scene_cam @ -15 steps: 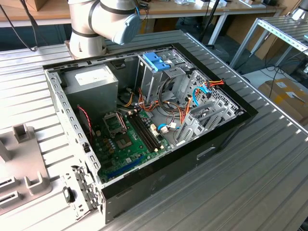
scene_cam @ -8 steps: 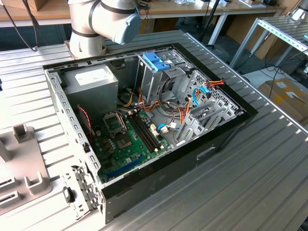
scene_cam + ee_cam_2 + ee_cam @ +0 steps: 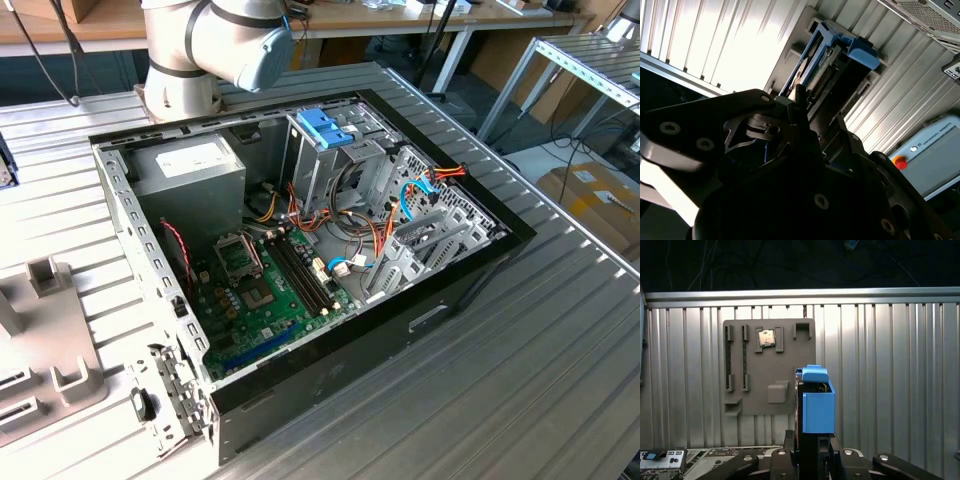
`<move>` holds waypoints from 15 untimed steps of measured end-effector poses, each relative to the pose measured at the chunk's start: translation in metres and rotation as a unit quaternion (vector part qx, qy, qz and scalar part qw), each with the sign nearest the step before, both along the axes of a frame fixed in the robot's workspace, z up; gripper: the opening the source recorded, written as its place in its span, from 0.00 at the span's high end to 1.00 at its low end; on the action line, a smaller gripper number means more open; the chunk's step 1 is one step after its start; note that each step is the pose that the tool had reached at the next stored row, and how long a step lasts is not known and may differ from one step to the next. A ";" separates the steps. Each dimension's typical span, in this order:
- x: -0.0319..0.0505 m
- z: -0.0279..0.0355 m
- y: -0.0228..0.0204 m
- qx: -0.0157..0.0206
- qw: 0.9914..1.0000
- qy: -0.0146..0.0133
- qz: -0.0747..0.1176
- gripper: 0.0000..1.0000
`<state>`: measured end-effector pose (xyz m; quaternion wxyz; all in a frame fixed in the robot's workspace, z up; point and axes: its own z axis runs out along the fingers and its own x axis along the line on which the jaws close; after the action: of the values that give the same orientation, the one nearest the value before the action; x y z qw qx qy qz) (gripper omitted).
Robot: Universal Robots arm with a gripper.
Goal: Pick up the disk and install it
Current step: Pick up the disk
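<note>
Holding the disk (image 3: 817, 405) edge-on, seen in both wrist views: gripper (image 3: 812, 442) clamped on one end, fingers narrow, blue-framed end sticking out past the fingertips. Beyond the disk, well apart from the hand: grey fixture plate (image 3: 767, 390) on the ribbed table (image 3: 890, 365), chip (image 3: 766, 337) in one pocket. Exterior view: PC case (image 3: 470, 290), lid off.

In the exterior view the computer case (image 3: 400, 330) lies on the table (image 3: 560, 400). Inside it, the power supply (image 3: 190, 165) sits at ten o'clock, the drive cage (image 3: 325, 155) at twelve and the motherboard (image 3: 265, 290) at seven. The robot base (image 3: 185, 60) stands behind the case at eleven, and the fixture plate (image 3: 40, 350) lies at nine. In the first wrist view the disk (image 3: 817, 407) stands upright in front of the plate's edge.
</note>
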<state>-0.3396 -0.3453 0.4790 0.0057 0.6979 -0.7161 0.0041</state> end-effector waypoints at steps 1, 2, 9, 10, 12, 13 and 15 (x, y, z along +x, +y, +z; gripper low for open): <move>0.0001 0.0000 0.0000 0.000 1.000 0.000 0.000 0.65; 0.0002 0.0000 0.0000 0.000 1.000 0.000 0.000 0.65; 0.0024 0.0000 0.0000 0.000 1.000 0.000 0.000 0.65; 0.0025 0.0000 0.0000 0.000 1.000 0.000 0.000 0.65; 0.0027 0.0000 0.0000 0.000 1.000 0.000 0.000 0.65; 0.0027 0.0000 0.0000 0.000 1.000 0.000 0.000 0.65; 0.0027 0.0000 0.0000 0.000 1.000 0.000 0.000 0.65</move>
<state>-0.3368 -0.3453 0.4790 0.0057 0.6980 -0.7161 0.0041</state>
